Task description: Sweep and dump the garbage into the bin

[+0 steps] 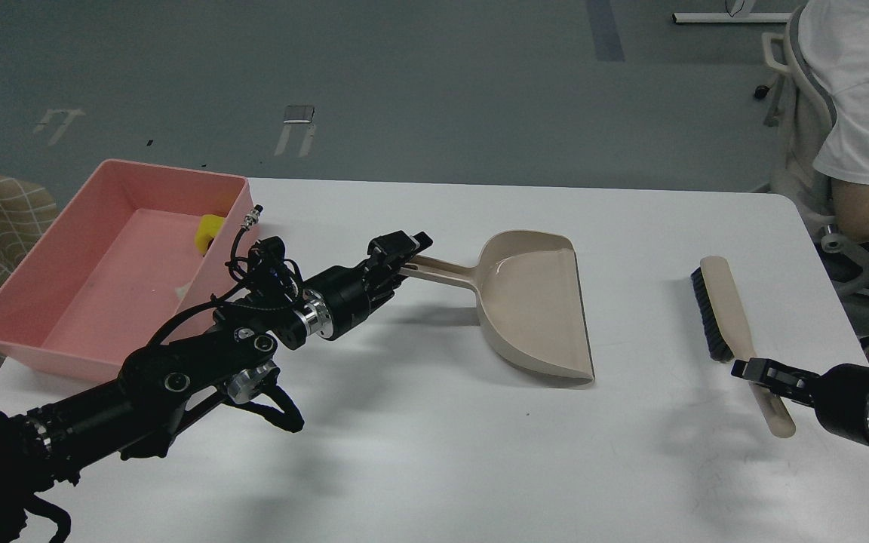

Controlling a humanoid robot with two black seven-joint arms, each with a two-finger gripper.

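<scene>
A bright yellow sponge-like chunk (210, 231) with a notched edge lies inside the shallow pink plastic tub (42, 264) at the white worktop's (434, 452) left. Left gripper (404, 253) fingers are open around the end of the beige dustpan's handle (442, 273); right gripper (753, 369) fingers grip the brush handle (770, 411).

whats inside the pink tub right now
Inside the pink tub, a yellow chunk sits against the far right wall. A small whitish scrap lies nearer; the left arm covers that corner.

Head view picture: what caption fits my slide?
Left claw open around handle of beige plastic dustpan; yellow spongy chunk lies inside pink plastic tub.
</scene>
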